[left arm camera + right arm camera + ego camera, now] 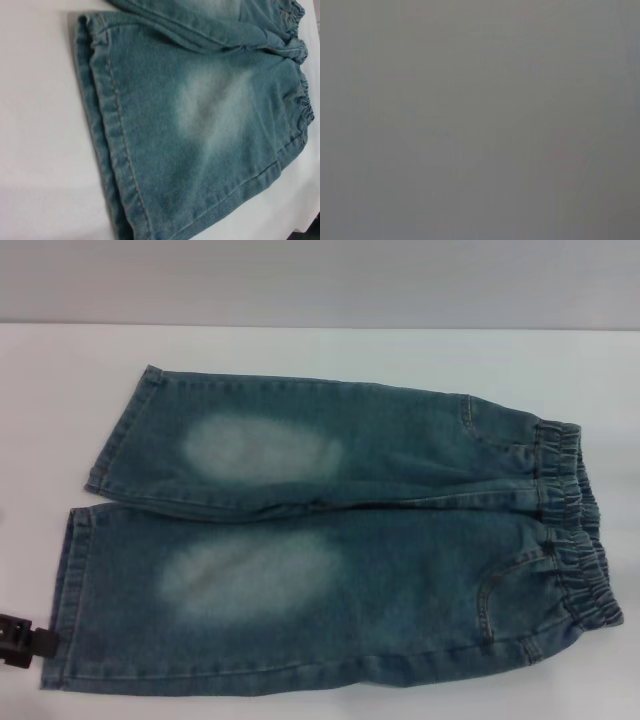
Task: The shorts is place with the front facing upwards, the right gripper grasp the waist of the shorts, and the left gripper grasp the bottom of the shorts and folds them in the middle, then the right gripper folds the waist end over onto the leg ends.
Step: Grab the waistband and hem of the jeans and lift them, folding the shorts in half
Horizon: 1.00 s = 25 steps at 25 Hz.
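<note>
Both folds remain undone: the shorts lie flat. Left gripper, jaws open, beside their hem; grasping follows.

I read this as a lab-style test bench: a bare white table against a plain grey wall (nothing homely anywhere I can see)

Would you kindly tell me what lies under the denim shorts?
The shorts lie spread flat on a white table, which shows all round them. Whatever is beneath the fabric is covered.
</note>
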### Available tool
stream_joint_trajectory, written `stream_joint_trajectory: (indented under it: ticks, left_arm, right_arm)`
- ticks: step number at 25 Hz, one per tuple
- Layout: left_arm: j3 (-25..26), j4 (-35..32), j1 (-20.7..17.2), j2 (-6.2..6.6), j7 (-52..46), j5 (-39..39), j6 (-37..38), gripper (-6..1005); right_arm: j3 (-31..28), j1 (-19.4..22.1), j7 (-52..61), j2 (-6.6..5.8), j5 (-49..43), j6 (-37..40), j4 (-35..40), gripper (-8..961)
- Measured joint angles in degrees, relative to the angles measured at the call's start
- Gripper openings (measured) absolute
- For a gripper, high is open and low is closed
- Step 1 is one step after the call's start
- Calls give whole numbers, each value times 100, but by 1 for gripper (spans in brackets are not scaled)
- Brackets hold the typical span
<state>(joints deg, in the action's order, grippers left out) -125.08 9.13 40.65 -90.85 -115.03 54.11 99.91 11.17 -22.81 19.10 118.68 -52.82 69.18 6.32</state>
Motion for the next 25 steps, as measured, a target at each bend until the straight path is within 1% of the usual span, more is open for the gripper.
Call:
stream_joint_trajectory:
  ticks: [4, 8, 19, 20, 25]
  left_arm:
    - [0, -28, -20, -78, 12, 0, -124, 799]
    - [-44, -67, -25, -121, -13, 8, -262, 799]
    - [-73, -87, -23, -188, 19, 28, -389, 800]
    - [-120, -87, -22, -221, 6, 37, -426, 800]
    - [-214, -82, -22, -261, -8, 37, -449, 800]
  right_arm:
    - [-1, -35, -6, -5, 0, -12, 2, 650]
    - [-1, -39, -10, -4, -1, -12, 9, 650]
    - [-1, -44, -12, -3, -1, -45, 10, 650]
    - [-1, -47, -12, -3, -1, -55, 10, 650]
    - [-1, -58, -12, -3, -1, -61, 10, 649]
